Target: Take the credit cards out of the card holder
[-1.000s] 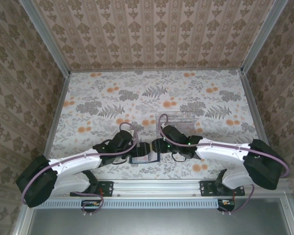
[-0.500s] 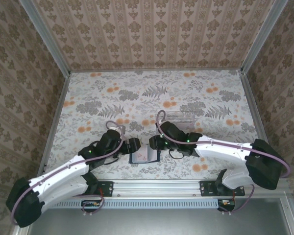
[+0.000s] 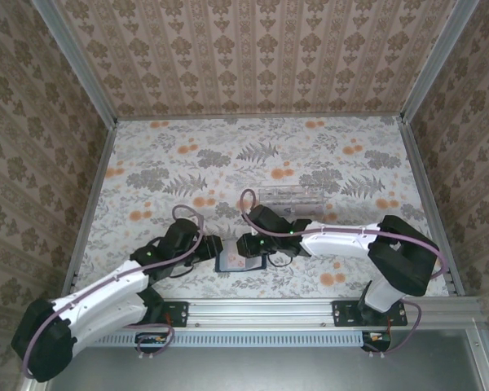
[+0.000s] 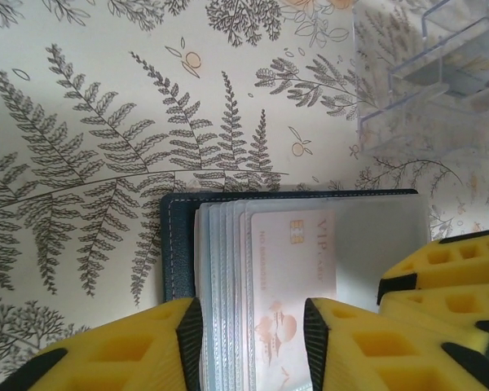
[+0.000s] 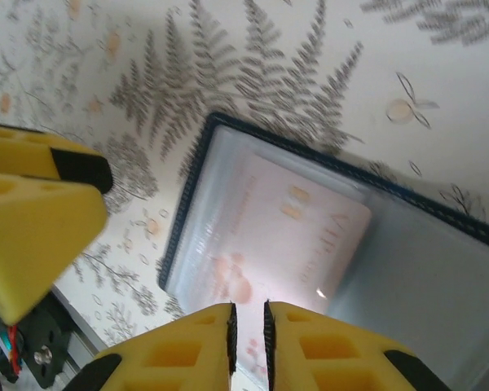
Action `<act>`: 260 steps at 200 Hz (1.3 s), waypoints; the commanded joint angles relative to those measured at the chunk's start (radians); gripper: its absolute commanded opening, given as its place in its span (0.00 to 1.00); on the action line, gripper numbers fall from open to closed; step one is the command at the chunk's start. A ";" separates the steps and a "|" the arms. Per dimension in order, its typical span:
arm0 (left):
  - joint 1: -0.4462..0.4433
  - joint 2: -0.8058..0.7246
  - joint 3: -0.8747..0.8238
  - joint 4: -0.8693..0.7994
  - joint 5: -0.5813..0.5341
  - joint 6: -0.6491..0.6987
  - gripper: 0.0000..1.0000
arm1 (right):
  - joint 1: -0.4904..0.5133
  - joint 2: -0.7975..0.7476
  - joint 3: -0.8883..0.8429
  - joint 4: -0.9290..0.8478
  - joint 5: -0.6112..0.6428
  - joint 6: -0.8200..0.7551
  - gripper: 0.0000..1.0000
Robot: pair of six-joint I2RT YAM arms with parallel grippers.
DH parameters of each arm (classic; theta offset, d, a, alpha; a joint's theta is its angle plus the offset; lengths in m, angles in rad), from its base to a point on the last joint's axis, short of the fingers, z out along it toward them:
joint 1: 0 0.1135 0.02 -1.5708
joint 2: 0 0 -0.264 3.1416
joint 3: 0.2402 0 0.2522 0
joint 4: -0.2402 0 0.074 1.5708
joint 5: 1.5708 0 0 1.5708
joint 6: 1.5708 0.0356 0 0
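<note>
**Card holder open flat, a gripper at each side, cards not yet out.**

Top external: the card holder (image 3: 239, 261) lies near the front edge of the table (image 3: 171, 163), between the left gripper (image 3: 215, 247) and the right gripper (image 3: 249, 244). I judge that one is there to steady it and the other to draw a card. A clear plastic tray (image 3: 292, 197) stands just behind. Left wrist: the left gripper (image 4: 248, 326) has its jaws part open over the fanned clear sleeves (image 4: 220, 269), clamping nothing visible and not yet pinning them. A pinkish VIP card (image 4: 287, 244) sits in its sleeve. Right wrist: the right gripper (image 5: 248, 322) has its jaws nearly together at that card's edge, but a pinch cannot be confirmed. Surface: fern-and-flower print. The walls (image 3: 253, 57) are papered in damask.
</note>
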 commanded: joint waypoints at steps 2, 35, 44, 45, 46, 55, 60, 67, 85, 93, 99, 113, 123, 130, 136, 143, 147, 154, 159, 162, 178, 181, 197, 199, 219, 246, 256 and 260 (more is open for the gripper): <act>-0.013 0.045 0.007 0.076 0.031 0.009 0.36 | -0.027 -0.011 -0.050 0.049 -0.082 0.036 0.21; -0.048 0.119 0.035 0.099 0.020 0.020 0.30 | -0.066 0.033 -0.097 0.116 -0.143 0.067 0.21; -0.058 0.137 0.040 0.107 0.017 0.020 0.24 | -0.074 0.043 -0.105 0.143 -0.158 0.075 0.21; -0.059 0.139 0.041 0.108 0.017 0.020 0.24 | -0.075 0.044 -0.105 0.145 -0.159 0.076 0.21; -0.061 0.140 0.041 0.108 0.018 0.020 0.24 | -0.075 0.046 -0.106 0.147 -0.161 0.075 0.21; -0.067 0.158 0.045 0.115 0.016 0.021 0.21 | -0.078 0.055 -0.108 0.165 -0.171 0.077 0.21; -0.071 0.167 0.046 0.116 0.015 0.022 0.20 | -0.078 0.057 -0.108 0.170 -0.173 0.077 0.21; -0.074 0.179 0.049 0.119 0.013 0.023 0.18 | -0.078 0.061 -0.105 0.174 -0.177 0.077 0.21; -0.079 0.205 0.052 0.120 0.008 0.025 0.16 | -0.080 0.069 -0.102 0.184 -0.182 0.076 0.22; -0.082 0.216 0.049 0.122 0.007 0.025 0.14 | -0.081 0.071 -0.101 0.187 -0.185 0.076 0.22; -0.081 0.224 0.048 0.120 0.005 0.024 0.14 | -0.082 0.073 -0.102 0.190 -0.189 0.078 0.22; -0.081 0.243 0.043 0.118 0.002 0.018 0.14 | -0.082 0.075 -0.104 0.197 -0.193 0.079 0.22; -0.082 0.256 0.040 0.114 0.003 0.014 0.12 | -0.084 0.078 -0.104 0.201 -0.197 0.079 0.23; -0.081 0.265 0.037 0.113 0.000 0.009 0.11 | -0.084 0.080 -0.105 0.202 -0.200 0.081 0.23; -0.081 0.272 0.036 0.113 0.000 0.006 0.11 | -0.085 0.082 -0.104 0.203 -0.202 0.080 0.23; -0.082 0.278 0.034 0.113 0.000 0.003 0.11 | -0.087 0.085 -0.104 0.205 -0.203 0.083 0.23; -0.083 0.282 0.034 0.113 0.000 0.001 0.11 | -0.088 0.086 -0.105 0.207 -0.203 0.084 0.23; -0.082 0.287 0.033 0.113 0.000 -0.001 0.11 | -0.089 0.090 -0.106 0.207 -0.205 0.084 0.22; -0.083 0.290 0.033 0.112 -0.001 -0.003 0.11 | -0.089 0.092 -0.107 0.209 -0.206 0.087 0.23; -0.084 0.293 0.034 0.111 0.000 -0.003 0.11 | -0.089 0.093 -0.107 0.210 -0.206 0.088 0.23; -0.087 0.298 0.033 0.107 -0.005 -0.007 0.10 | -0.090 0.099 -0.105 0.203 -0.204 0.092 0.23; -0.087 0.298 0.034 0.106 -0.006 -0.009 0.10 | -0.090 0.099 -0.105 0.201 -0.203 0.092 0.23; -0.090 0.299 0.036 0.094 -0.014 -0.009 0.10 | -0.090 0.095 -0.105 0.185 -0.191 0.092 0.23; -0.092 0.298 0.036 0.093 -0.016 -0.009 0.10 | -0.090 0.093 -0.105 0.182 -0.189 0.093 0.23; -0.098 0.298 0.038 0.086 -0.021 -0.010 0.10 | -0.092 0.074 -0.108 0.152 -0.170 0.085 0.25; -0.102 0.298 0.038 0.074 -0.033 -0.010 0.09 | -0.092 0.045 -0.114 0.126 -0.154 0.076 0.25; -0.104 0.300 0.039 0.075 -0.032 -0.012 0.09 | -0.092 0.041 -0.117 0.125 -0.153 0.076 0.25; -0.105 0.300 0.039 0.073 -0.034 -0.012 0.09 | -0.092 0.042 -0.117 0.125 -0.153 0.076 0.25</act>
